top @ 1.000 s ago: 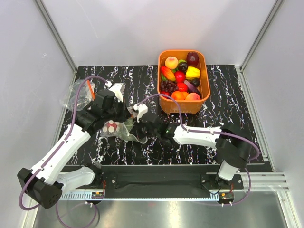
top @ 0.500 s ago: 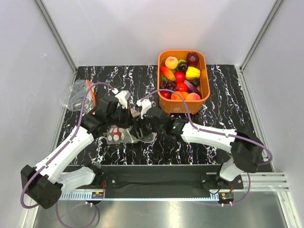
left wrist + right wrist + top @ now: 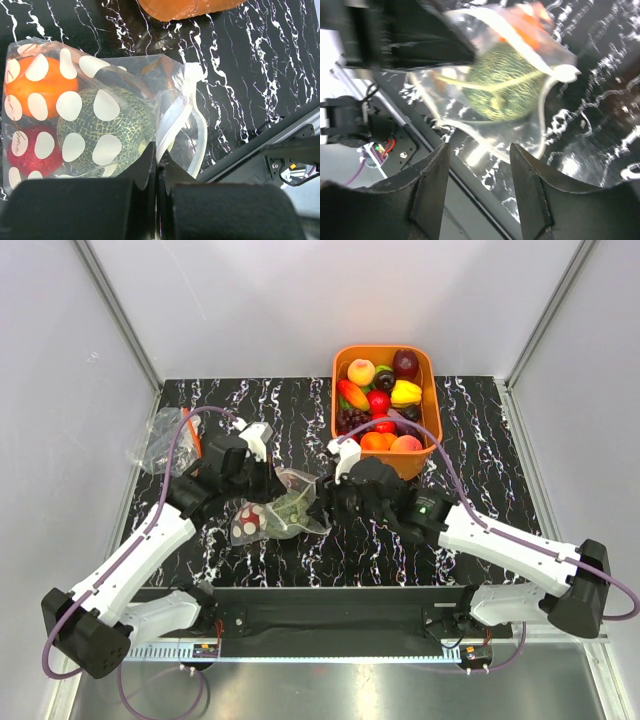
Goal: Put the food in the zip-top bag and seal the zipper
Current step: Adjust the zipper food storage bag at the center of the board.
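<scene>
The zip-top bag (image 3: 285, 510) lay left of table (image 3: 480, 440) centre, long axis 8 to 2 o'clock, mouth gaping toward 3, with the orange basket (image 3: 385, 462) near at 1. The left gripper (image 3: 156, 162) pinched its mouth edge; the right gripper (image 3: 479, 150) stood parted, empty, beside it.

Desk (image 3: 480, 430): black marble-pattern top with white veining, evenly lit. Enclosure: plain white wall panels (image 3: 300, 300) on three sides, aluminium corner posts (image 3: 118, 315). Brushed metal plate (image 3: 350, 692) along near edge.
</scene>
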`<action>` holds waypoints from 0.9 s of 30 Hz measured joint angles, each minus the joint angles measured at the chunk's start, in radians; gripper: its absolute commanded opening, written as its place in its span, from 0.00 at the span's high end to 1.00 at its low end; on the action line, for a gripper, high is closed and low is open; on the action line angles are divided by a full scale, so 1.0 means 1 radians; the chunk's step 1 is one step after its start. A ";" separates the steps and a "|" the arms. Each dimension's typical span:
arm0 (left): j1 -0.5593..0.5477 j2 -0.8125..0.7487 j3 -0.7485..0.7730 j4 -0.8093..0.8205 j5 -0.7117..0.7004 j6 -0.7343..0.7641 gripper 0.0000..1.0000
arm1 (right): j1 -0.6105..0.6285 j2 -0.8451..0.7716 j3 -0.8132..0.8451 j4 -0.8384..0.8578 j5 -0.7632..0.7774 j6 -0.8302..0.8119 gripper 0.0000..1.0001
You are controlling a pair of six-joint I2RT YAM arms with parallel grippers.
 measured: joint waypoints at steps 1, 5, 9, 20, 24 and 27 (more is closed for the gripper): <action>0.000 0.000 0.000 0.000 -0.002 0.001 1.00 | -0.009 -0.003 -0.002 -0.016 0.002 0.003 0.44; 0.000 0.000 0.001 -0.003 -0.008 0.002 1.00 | -0.069 -0.010 -0.061 -0.032 -0.010 0.022 0.41; 0.000 0.000 0.001 -0.006 -0.012 0.002 1.00 | -0.127 0.019 -0.126 -0.035 -0.021 0.048 0.34; 0.000 -0.002 0.010 -0.033 -0.025 0.007 1.00 | -0.144 0.223 -0.137 0.078 -0.103 0.124 0.67; 0.000 -0.004 0.018 -0.046 -0.039 0.013 1.00 | -0.144 0.237 -0.137 0.093 -0.119 0.144 1.00; 0.000 -0.006 0.031 -0.064 -0.046 0.024 1.00 | -0.144 0.225 -0.125 0.071 -0.119 0.149 1.00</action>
